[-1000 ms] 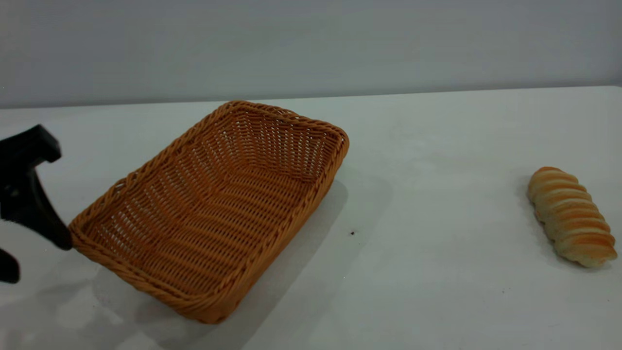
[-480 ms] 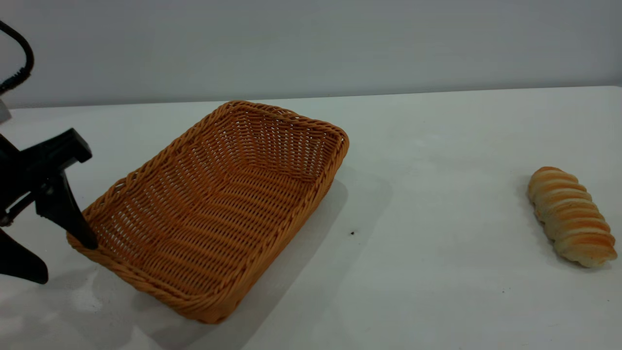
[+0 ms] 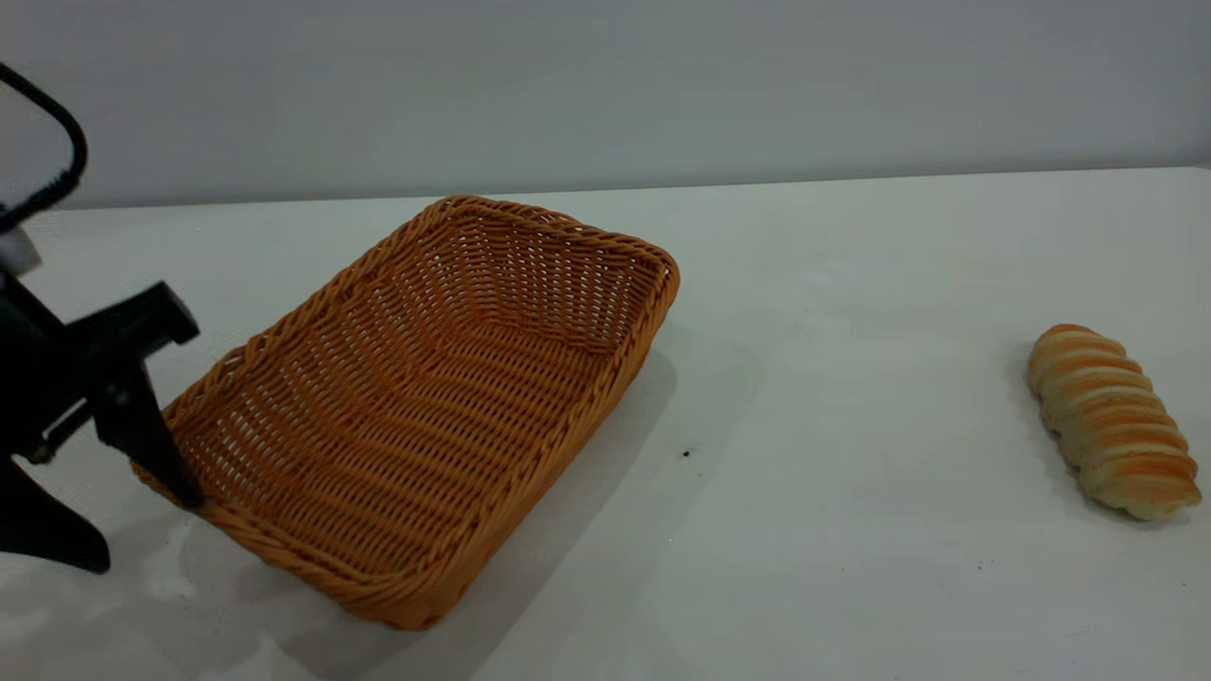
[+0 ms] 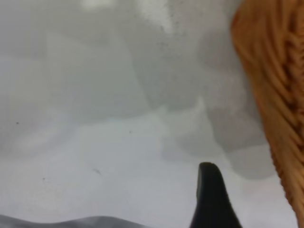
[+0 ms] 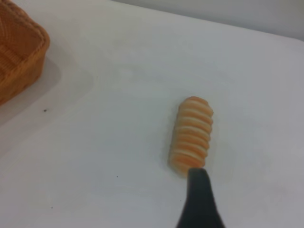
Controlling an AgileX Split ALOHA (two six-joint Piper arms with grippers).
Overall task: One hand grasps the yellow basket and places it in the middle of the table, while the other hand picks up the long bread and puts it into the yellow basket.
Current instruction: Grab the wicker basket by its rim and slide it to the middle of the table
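Note:
The yellow basket [image 3: 426, 397] lies on the white table [image 3: 851, 530], left of the middle, one end pointing to the back. My left gripper [image 3: 142, 530] is open at the basket's near-left corner. One fingertip is over the rim and the other [image 3: 47, 539] is outside it. The left wrist view shows one black finger [image 4: 211, 199] beside the woven rim [image 4: 280, 95]. The long bread [image 3: 1112, 421] lies at the far right of the table. In the right wrist view my right gripper [image 5: 199, 194] hovers just short of the near end of the bread [image 5: 191, 140].
A grey wall [image 3: 605, 85] runs behind the table's far edge. A small dark speck [image 3: 686, 454] lies on the table between basket and bread. A corner of the basket [image 5: 19, 52] shows in the right wrist view.
My left gripper has moved right and slightly down to the basket's corner, and one fingertip is now over the rim. The basket and the bread have not moved.

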